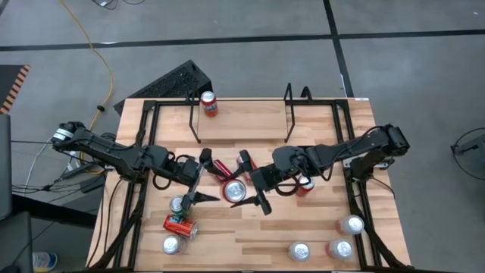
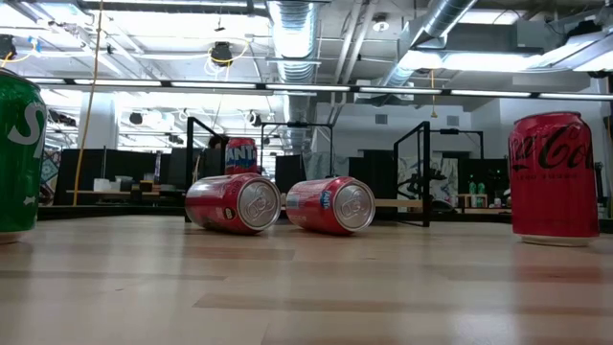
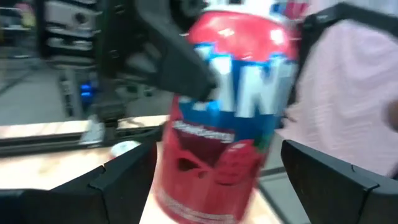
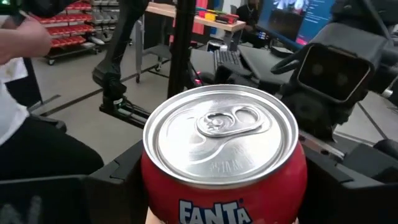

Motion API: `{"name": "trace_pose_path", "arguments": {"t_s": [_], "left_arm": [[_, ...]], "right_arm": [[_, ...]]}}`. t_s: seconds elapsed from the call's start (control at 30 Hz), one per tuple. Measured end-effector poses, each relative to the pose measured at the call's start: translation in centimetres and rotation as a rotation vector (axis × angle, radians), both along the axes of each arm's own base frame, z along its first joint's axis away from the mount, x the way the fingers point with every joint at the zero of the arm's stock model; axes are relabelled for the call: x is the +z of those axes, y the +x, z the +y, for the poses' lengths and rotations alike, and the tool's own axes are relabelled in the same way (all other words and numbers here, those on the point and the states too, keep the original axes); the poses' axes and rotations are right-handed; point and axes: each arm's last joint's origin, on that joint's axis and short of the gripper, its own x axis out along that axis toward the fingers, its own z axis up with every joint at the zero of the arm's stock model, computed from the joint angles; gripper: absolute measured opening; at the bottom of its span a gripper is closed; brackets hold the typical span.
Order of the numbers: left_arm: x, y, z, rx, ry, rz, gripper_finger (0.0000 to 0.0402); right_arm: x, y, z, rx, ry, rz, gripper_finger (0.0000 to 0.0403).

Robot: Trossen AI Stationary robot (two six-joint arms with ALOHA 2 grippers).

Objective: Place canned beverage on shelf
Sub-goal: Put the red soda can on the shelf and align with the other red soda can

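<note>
Right end effector (image 1: 251,184): over the middle of the table (image 1: 318,227), clenched on a red Fanta can (image 1: 235,191); fingers sat against both sides of the can, as the right wrist view (image 4: 221,180) showed.
Held can: upright, silver top and tab facing up, raised off the table; it did not show in the low view.
Left end effector (image 1: 201,179): met the right one at mid-table, released and spread wide; the held can (image 3: 224,118) stood just ahead, between its two fingers (image 3: 118,180), gaps on both sides, no contact seen.
Shelf (image 1: 288,114): thin black rod rack at the far edge of the table, well apart from both end effectors.
On shelf: a second Fanta can (image 1: 208,104) stood upright at the left end; also seen far back in the low view (image 2: 240,155).
Lying cans: two red cans lay on their sides near each other at mid-table in the low view (image 2: 233,203), tops toward the camera.
Near-side cans: silver-topped upright cans (image 1: 301,250) stood along the near edge; one red can (image 1: 180,226) lay on its side near the left corner.
Low view edges: green can (image 2: 19,158) at the left, red cola can (image 2: 554,177) at the right, both upright.
Person: pink clothing (image 3: 354,93) showed beyond the held can in the left wrist view.
</note>
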Motion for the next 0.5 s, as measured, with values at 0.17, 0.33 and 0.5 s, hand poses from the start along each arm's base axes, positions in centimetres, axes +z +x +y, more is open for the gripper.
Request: {"name": "trace_pose_path", "arguments": {"t_s": [0.17, 0.33, 0.5], "left_arm": [[-0.15, 0.03, 0.12, 0.045, 0.054, 0.004, 0.0332], [-0.15, 0.03, 0.11, 0.035, 0.057, 0.004, 0.0332], [-0.12, 0.09, 0.35, -0.014, 0.033, 0.006, 0.0332]], "right_arm": [[0.01, 0.04, -0.1, -0.008, 0.001, -0.002, 0.0282], [0.43, 0.03, 0.02, 0.023, 0.013, -0.044, 0.0282], [0.66, 0.05, -0.12, 0.11, 0.024, -0.067, 0.0282]]}}
